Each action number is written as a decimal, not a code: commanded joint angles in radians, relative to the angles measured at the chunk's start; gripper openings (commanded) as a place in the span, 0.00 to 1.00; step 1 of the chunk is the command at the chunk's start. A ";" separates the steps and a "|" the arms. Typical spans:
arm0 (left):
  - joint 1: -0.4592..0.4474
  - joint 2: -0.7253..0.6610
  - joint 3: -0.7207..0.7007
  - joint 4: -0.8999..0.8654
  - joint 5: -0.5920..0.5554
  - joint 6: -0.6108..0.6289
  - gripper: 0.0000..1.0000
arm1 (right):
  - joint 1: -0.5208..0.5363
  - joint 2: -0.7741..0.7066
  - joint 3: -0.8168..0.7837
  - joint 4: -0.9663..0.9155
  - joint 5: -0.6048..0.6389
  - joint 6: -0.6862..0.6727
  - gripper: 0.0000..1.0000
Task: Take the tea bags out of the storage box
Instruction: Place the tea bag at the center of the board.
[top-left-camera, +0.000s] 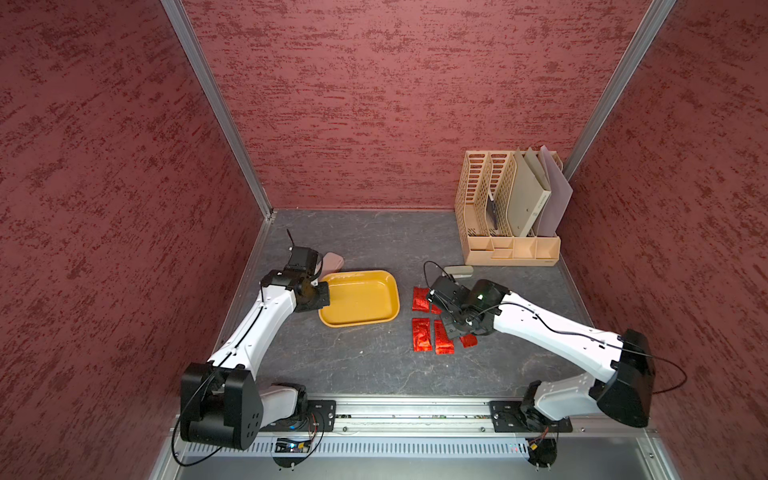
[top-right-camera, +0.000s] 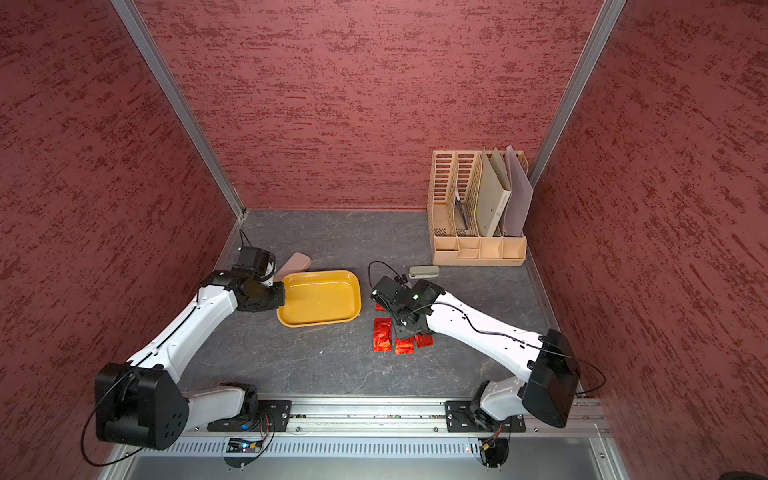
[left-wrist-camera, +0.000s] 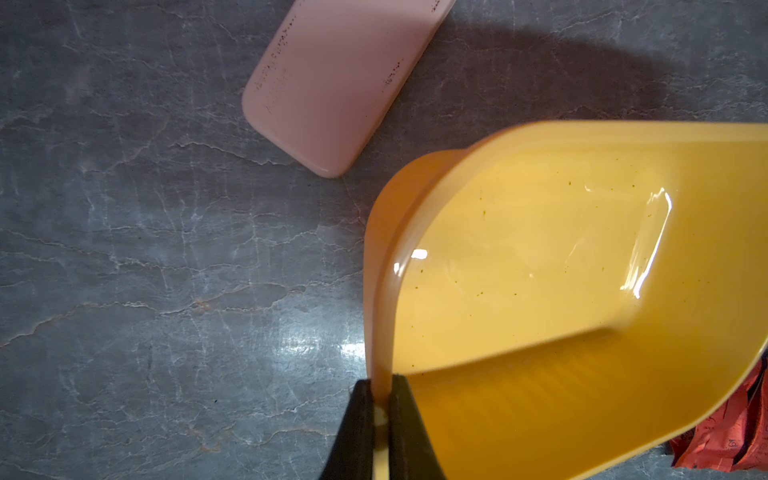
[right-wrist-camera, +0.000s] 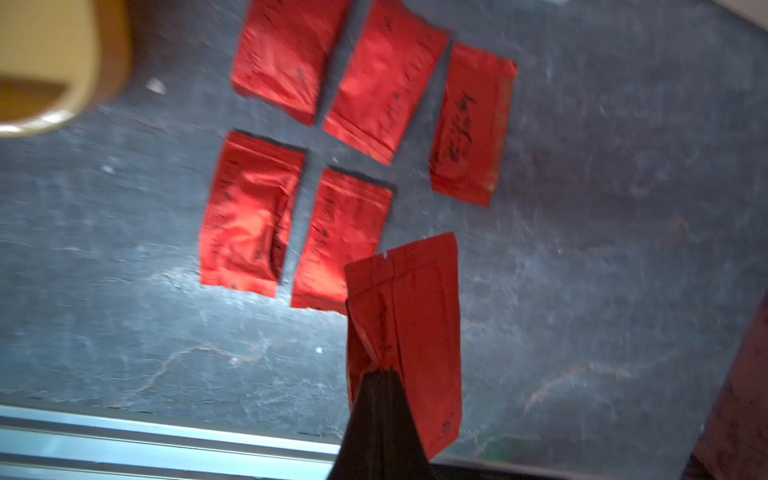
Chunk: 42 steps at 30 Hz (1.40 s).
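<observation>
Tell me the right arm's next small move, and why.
Probably lower the right gripper and release. It pinches the sixth tea bag, which seems to hang just above the table. The five tea bags lie in rows beside it. The storage box, gripped at its rim by the left gripper, is empty.

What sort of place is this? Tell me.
Probably a robot test booth, not a real office: red panel walls in a metal frame, left arm and right arm mounted on a rail, and a file organiser on the tabletop.

Mottled red walls (top-left-camera: 374, 104), grey marbled floor (top-left-camera: 353, 365)
</observation>
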 joint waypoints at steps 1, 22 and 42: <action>0.005 0.003 0.015 0.011 0.017 0.004 0.00 | -0.004 -0.032 -0.081 -0.023 0.034 0.122 0.00; 0.006 0.004 0.016 0.011 0.017 0.004 0.00 | -0.005 0.328 -0.122 0.237 0.110 0.102 0.00; 0.006 0.007 0.015 0.013 0.019 0.003 0.00 | -0.086 0.334 -0.143 0.280 0.101 0.112 0.00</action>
